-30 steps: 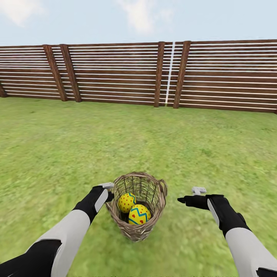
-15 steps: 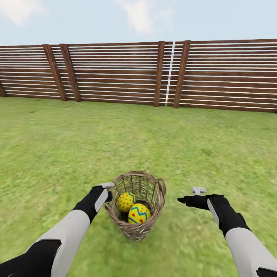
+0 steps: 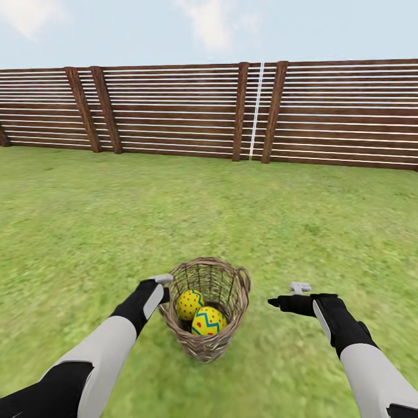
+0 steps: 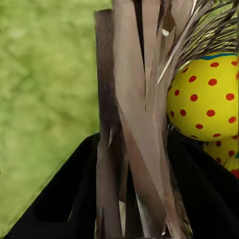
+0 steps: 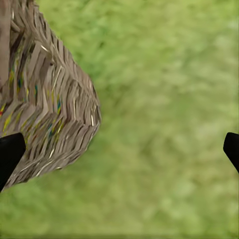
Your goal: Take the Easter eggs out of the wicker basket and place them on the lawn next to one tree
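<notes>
Two yellow eggs with red dots and a blue zigzag band [image 3: 201, 313] can be seen inside the small round brown wicker basket [image 3: 204, 342]; a third may sit under them, but the weave hides that part. The basket is held up above the wide green lawn [image 3: 116, 220], near the robot and between its two arms; far behind it runs a brown slatted wooden fence [image 3: 174, 110] under a pale blue sky [image 3: 116, 29].

The left gripper [image 3: 163, 287] is pressed to the left side of the basket's rim; in the left wrist view its two dark fingers [image 4: 59, 199] sit on either side of the basket's wall [image 4: 134, 124], so it seems to be pinching the wicker, with one egg [image 4: 206, 97] just inside.

The right gripper [image 3: 290, 295] hangs over the grass to the right of the basket and does not touch it; in the right wrist view its black fingertips [image 5: 9, 154] are spread wide with nothing between them but grass, and the basket's woven side [image 5: 50, 119] is near one tip.
</notes>
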